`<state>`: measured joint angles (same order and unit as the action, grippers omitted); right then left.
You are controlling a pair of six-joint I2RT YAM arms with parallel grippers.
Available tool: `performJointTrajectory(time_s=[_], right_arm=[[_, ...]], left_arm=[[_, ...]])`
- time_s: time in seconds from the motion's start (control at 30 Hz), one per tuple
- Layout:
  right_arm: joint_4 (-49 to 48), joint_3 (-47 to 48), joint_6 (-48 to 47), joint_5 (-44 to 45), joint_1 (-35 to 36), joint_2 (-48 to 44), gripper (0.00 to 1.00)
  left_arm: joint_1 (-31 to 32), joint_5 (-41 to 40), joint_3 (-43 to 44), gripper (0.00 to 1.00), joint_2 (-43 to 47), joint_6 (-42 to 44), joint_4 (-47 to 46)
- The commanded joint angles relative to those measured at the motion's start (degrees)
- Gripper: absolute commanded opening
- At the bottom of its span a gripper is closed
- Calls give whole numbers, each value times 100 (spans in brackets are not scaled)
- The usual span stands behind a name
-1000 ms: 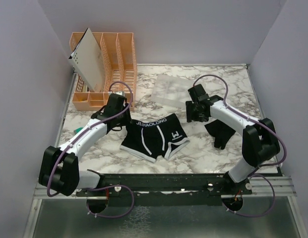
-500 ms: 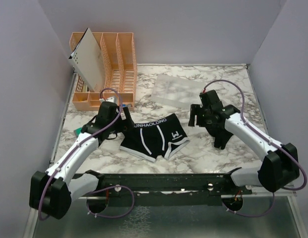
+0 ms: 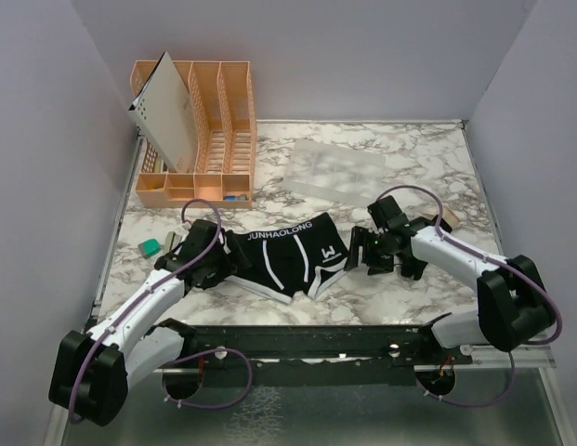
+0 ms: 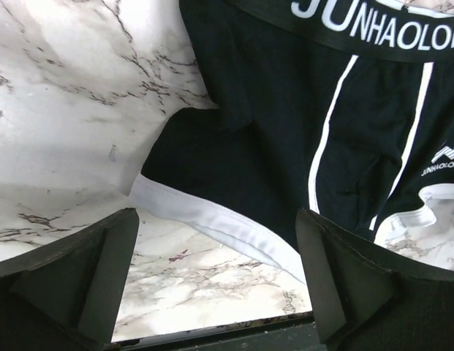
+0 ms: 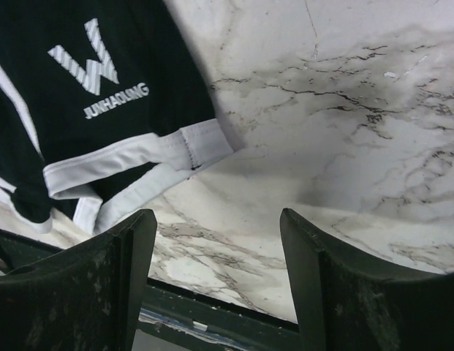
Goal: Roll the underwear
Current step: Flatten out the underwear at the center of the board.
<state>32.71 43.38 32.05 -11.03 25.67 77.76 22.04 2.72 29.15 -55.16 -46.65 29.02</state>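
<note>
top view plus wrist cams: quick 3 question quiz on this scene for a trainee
1. True or false: the left tool and the right tool are both clamped on the black boxer briefs.
2. The right tool is: A on the waistband; B beside a white-trimmed leg hem; C inside the orange rack.
3. Fill in: the rack stands at the marble table's ___ left corner.

Key: 1 false, both stand open and empty; 2 B; 3 far.
</note>
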Motion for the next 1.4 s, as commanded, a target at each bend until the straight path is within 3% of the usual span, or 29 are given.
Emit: performJointTrajectory(time_s=[0.0, 0.13, 0.33, 0.53, 0.6, 0.7, 0.77, 0.87, 1.37], right_arm=[[-271, 41, 46, -251, 0, 488, 72], [-689, -17, -169, -1013, 7, 924, 67], [-782, -17, -198, -938, 8, 1296, 61], [-702, -91, -266, -825, 8, 1229, 38], [-737, -144, -261, -933, 8, 1128, 32], [-696, -137, -261, -1122, 8, 988, 11], [-631, -136, -242, -1226, 8, 868, 4], [-549, -173, -171, -1376, 8, 651, 0], [-601, -1071, 682, -2219, 123, -721, 1]], left_arm=[[151, 157, -325, 94, -233, -453, -397], [474, 36, -411, 90, -351, -645, -579], [944, -122, -569, 77, -492, -836, -844], [1003, -235, -614, 36, -269, -778, -875], [1004, -233, -576, 28, -138, -691, -884], [1004, -228, -430, 11, -60, -488, -810], [1004, -228, -312, 3, -63, -440, -758], [1004, -230, -178, 0, -77, -383, -749], [995, -630, 420, 0, 77, -474, 291]])
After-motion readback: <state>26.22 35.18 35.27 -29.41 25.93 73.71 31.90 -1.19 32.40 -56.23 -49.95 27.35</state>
